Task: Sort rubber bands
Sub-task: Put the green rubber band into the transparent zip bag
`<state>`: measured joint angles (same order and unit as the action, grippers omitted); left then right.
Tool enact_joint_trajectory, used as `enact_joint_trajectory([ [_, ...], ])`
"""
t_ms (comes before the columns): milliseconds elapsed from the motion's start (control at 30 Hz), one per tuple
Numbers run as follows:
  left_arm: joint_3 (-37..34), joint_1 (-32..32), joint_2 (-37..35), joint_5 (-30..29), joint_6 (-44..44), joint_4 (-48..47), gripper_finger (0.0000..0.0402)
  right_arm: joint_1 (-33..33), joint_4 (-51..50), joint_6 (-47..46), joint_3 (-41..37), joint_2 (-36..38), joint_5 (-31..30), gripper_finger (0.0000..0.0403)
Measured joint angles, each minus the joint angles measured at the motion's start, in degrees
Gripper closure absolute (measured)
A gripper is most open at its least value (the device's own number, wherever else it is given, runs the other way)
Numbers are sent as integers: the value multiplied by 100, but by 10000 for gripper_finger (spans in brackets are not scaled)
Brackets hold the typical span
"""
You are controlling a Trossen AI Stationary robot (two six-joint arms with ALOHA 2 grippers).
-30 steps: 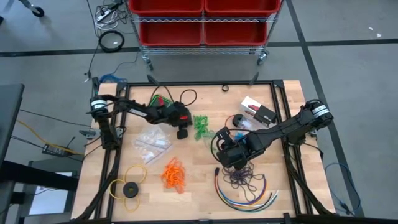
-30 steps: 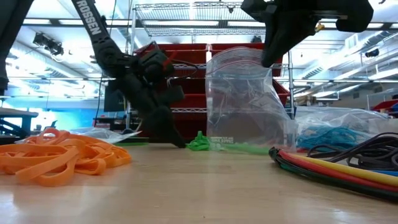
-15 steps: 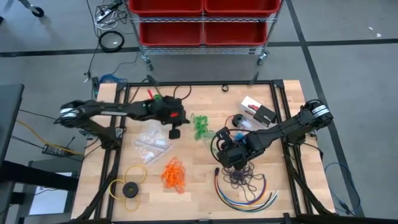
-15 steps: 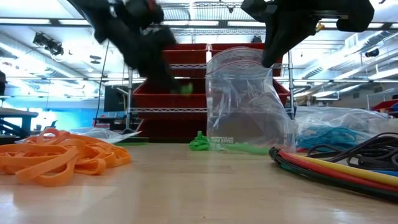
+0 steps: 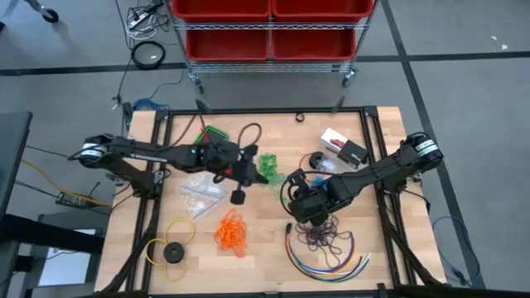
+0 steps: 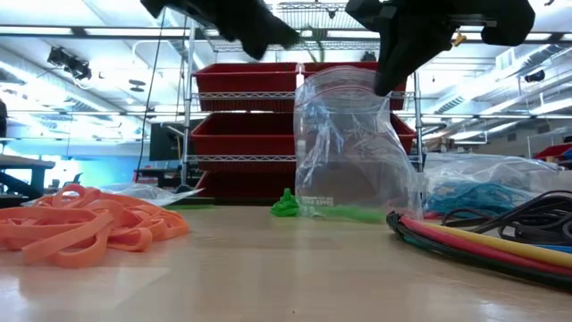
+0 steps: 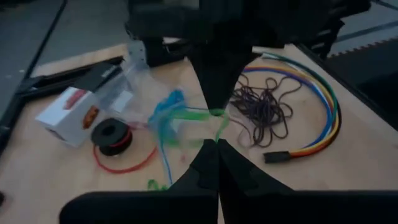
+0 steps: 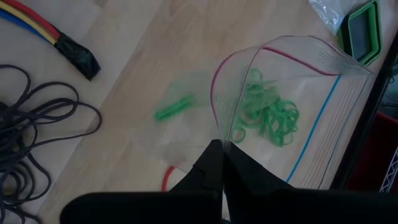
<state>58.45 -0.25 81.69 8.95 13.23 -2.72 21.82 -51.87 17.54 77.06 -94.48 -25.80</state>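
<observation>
Rubber bands are lying in single-colour bunches on the light wooden counter [image 5: 273, 240]. The left hand [image 7: 216, 138], fingers pressed together, is pinching a thin green rubber band [image 7: 198, 114] that is stretching away from its tips; in the high view this hand [image 5: 248, 170] is hanging over the middle of the counter, just beside the loose pile of green rubber bands [image 5: 268, 166]. The right hand [image 8: 219, 144], fingers pressed together too, is gripping the top edge of a clear plastic zip bag [image 8: 298, 112] with a red and a blue seal line, holding it upright with its mouth gaping; through the clear plastic a cluster of green bands [image 8: 267, 115] is showing. In the low view the bag [image 6: 353, 143] is hanging from the dark right hand [image 6: 393, 72], its bottom reaching the counter by the green pile [image 6: 288, 206]. Near the front, orange rubber bands [image 5: 231, 231] are sitting in a heap, dark purple rubber bands [image 5: 325, 240] are sprawling just below the right hand [image 5: 305, 209], and blue rubber bands [image 6: 469, 195] are lying inside a second clear bag [image 6: 500, 174]. A long curved bundle of multicoloured cables [image 5: 331, 258] is arcing around the purple bunch, and a big yellow ring with a black disc [image 5: 171, 246] is resting at the front left corner.
</observation>
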Motion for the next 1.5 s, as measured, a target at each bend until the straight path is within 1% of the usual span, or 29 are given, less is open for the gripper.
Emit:
enact_joint_trajectory([
  [233, 500, -57, 824, 69, 51, 18, 401, 0, 4, -2, 0, 0, 2, 403],
  [333, 641, -59, 1098, 302, 51, -35, 401, 0, 0, -2, 0, 0, 2, 403],
  [400, 749, -92, 1179, 368, 41, -25, 401, 0, 0, -2, 0, 0, 2, 403],
  [567, 875, -99, 1246, 169, -155, -227, 390, 0, 12, -2, 0, 0, 2, 403],
  [700, 884, -98, 1244, 168, -229, -271, 363, 0, 15, -4, 0, 0, 2, 403],
  [800, 884, -105, 1244, 168, -228, -336, 334, 0, 25, -4, 0, 0, 2, 403],
  [1000, 884, -99, 1244, 133, -281, -345, 252, 0, 62, -4, 0, 0, 2, 403],
  [1133, 884, -98, 1225, -200, -296, -353, 203, 0, 61, -4, 0, 0, 0, 403],
  [1233, 884, -85, 1106, -476, -127, -434, 182, 0, 66, -4, 0, 0, 0, 403],
  [1400, 884, 51, 462, -1299, 475, -1122, 180, 0, 74, -9, 0, 0, 0, 403],
  [1500, 884, 308, 32, -1472, 554, -1622, 185, 2, 88, -10, 0, 0, 0, 403],
])
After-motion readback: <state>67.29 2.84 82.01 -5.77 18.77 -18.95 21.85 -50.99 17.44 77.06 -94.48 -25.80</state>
